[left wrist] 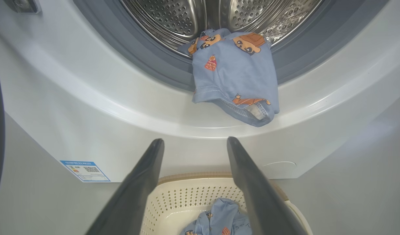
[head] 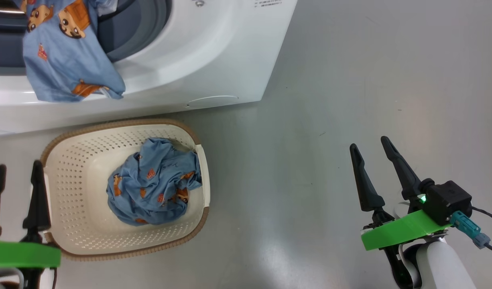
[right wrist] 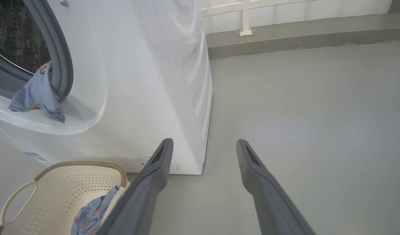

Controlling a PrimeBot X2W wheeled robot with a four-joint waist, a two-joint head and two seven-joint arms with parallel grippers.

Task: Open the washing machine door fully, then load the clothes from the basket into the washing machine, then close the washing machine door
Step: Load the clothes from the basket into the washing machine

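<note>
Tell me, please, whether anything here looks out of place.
One blue garment hangs half out of the drum, draped over the gasket and the front lip of the machine; it could get pinched at closing.

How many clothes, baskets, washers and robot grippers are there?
Clothes: 2, the hanging piece and the crumpled piece
Basket: 1
Washer: 1
Grippers: 2, left gripper and right gripper
Total: 6

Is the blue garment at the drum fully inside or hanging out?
Hanging out: the garment drapes from the drum over the gasket.
</note>
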